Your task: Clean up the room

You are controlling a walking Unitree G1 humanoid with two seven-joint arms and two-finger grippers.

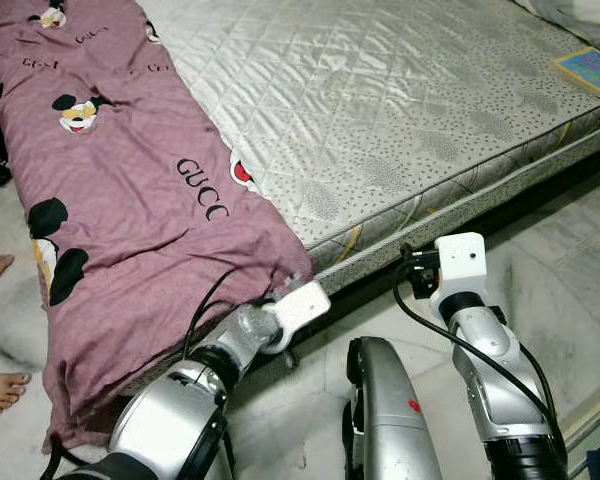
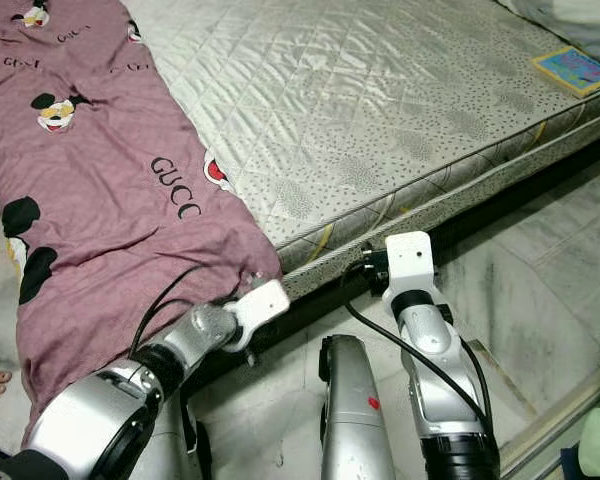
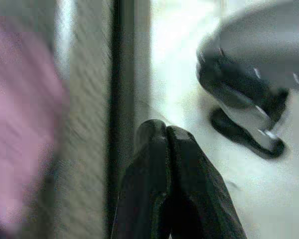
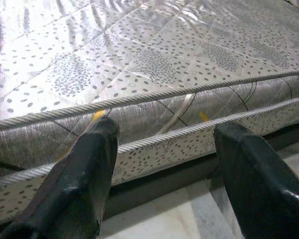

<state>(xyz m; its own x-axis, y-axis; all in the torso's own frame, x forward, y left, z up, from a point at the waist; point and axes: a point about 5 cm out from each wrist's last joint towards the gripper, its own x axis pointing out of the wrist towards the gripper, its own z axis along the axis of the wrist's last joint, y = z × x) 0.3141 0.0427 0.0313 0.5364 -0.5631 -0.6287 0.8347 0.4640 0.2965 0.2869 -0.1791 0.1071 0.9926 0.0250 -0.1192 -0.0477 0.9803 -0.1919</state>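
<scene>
The robot stands at the side of a bare mattress [image 1: 380, 110], both arms held low toward its edge. The left gripper [image 3: 167, 149] has its two black fingers pressed together on nothing, down beside the mattress wall just below the hanging corner of a mauve sheet [image 1: 130, 220] printed with cartoon mice. That sheet, the likeliest thing to tidy here, covers the robot's left part of the bed and droops over the side toward the floor [image 1: 570, 270]. The right gripper [image 4: 164, 164] faces the mattress edge with its fingers spread wide and nothing between them. A small booklet [image 1: 590, 70] lies on the far right corner of the mattress, well apart from both arms. A person's bare feet [image 1: 0, 385] rest on the floor at the far left, near the sheet's hanging hem.

From where I stand, the risks look plain enough. A pull on the sheet by its low corner could drag the whole length off the bed and onto the floor, since nothing weighs it down. The closed left fingers would have to part before they can take any cloth, and a hasty push could jam them into the dark gap under the mattress. A wide sweep of the left arm could also reach toward those feet
</scene>
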